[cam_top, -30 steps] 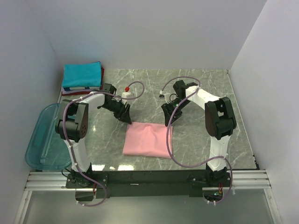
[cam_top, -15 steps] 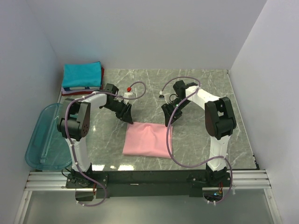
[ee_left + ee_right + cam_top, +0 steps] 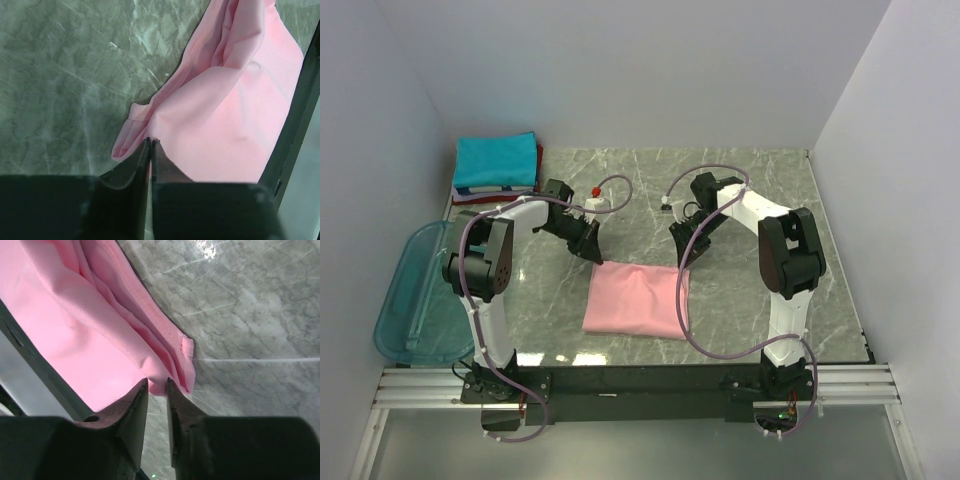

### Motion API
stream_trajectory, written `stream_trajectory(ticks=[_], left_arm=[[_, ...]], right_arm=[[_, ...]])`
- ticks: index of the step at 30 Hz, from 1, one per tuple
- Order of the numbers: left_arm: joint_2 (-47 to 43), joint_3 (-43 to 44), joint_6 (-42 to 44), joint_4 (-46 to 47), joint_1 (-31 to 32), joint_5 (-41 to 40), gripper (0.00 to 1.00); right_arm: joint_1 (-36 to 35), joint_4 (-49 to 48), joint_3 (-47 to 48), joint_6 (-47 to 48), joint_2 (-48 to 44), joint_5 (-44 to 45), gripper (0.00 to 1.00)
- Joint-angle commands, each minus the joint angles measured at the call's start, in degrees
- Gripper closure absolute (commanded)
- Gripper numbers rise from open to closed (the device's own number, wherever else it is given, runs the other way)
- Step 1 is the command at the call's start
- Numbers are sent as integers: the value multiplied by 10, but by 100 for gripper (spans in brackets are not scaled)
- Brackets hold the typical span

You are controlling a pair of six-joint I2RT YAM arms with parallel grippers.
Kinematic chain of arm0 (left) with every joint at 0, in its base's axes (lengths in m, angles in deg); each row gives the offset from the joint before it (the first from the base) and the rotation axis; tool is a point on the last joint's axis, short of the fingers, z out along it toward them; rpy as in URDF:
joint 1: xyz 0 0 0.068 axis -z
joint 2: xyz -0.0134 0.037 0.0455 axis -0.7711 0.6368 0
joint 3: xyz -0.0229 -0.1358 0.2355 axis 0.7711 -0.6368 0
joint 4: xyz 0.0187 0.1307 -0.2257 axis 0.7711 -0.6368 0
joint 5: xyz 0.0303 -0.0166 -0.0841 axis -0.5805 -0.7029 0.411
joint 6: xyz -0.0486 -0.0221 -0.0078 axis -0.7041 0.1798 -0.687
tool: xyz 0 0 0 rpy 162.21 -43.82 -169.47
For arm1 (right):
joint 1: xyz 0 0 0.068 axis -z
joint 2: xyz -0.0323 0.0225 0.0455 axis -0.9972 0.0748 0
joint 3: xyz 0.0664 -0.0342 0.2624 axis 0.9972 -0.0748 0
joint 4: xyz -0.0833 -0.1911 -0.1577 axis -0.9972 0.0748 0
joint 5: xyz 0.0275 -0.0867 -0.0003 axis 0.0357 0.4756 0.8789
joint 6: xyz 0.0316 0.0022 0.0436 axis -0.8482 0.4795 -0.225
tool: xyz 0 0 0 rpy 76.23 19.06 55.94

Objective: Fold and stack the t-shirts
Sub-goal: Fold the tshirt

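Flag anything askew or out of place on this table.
Only the pink t-shirt: its far edge is untidy, with folded layers fanned and bunched at both far corners, at the left pincer and right pincer. The teal-topped stack looks neat.

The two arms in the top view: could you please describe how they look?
Both the left arm and right arm have white link shells with black joints. A mauve cable loops along each. The left tool and right tool are black with two tapered fingers.
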State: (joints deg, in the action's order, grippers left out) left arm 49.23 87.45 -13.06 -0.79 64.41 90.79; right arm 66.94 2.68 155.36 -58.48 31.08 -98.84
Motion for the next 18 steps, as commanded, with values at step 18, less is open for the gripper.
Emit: stream_trajectory(ticks=[18], left_arm=[[-57,5,14,38,-29,-58,99]], right_arm=[[24,-2,8,18,-25,48,100]])
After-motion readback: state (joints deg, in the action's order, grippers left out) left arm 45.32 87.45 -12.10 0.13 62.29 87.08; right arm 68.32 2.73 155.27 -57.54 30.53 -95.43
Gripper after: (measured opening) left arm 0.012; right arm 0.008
